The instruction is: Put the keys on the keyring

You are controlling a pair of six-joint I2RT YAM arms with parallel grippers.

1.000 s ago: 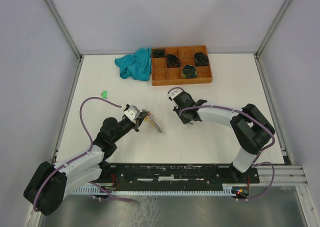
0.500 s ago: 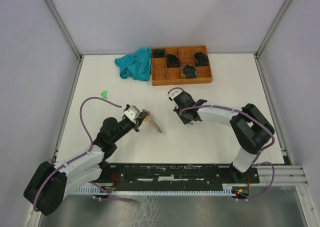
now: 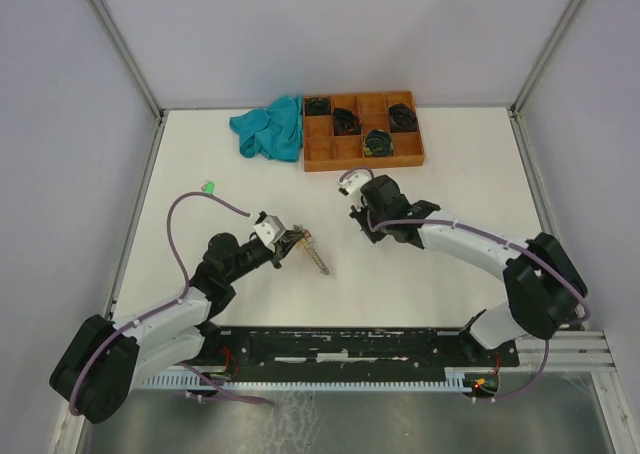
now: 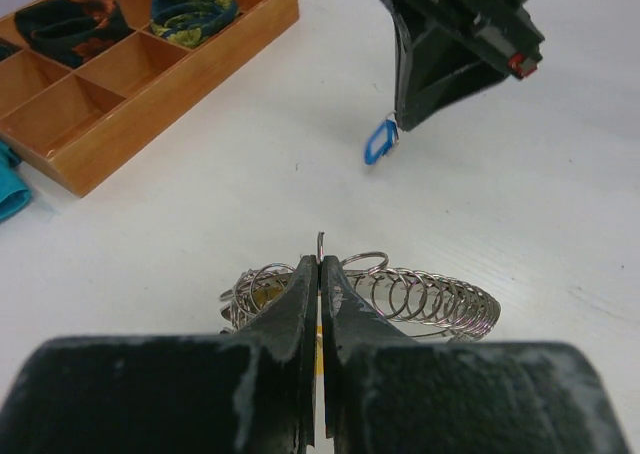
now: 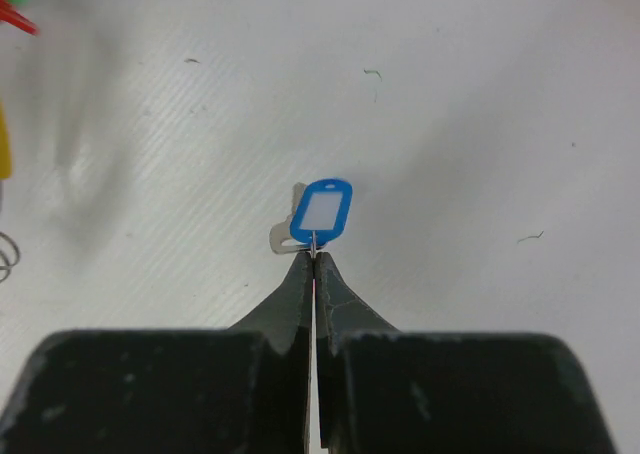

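Wrist views catch what overhead hides | right gripper [image 5: 313, 259] pinched tight on blue-tagged key [image 5: 322, 211], just past its tips | left gripper [image 4: 320, 264] clamped on keyring [image 4: 420, 299], coils beyond its tips

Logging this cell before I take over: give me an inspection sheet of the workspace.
Surface: white table, a few tiny specks.
Job's things: keyring held by the left gripper; blue tag held by the right gripper; green tag loose at far left.
Clutter: teal cloth; orange tray with dark patterned cloths.
Grippers: both shut on their items.
Cables: purple cable looped off each wrist.
Surroundings: pale walls; nothing else seen.
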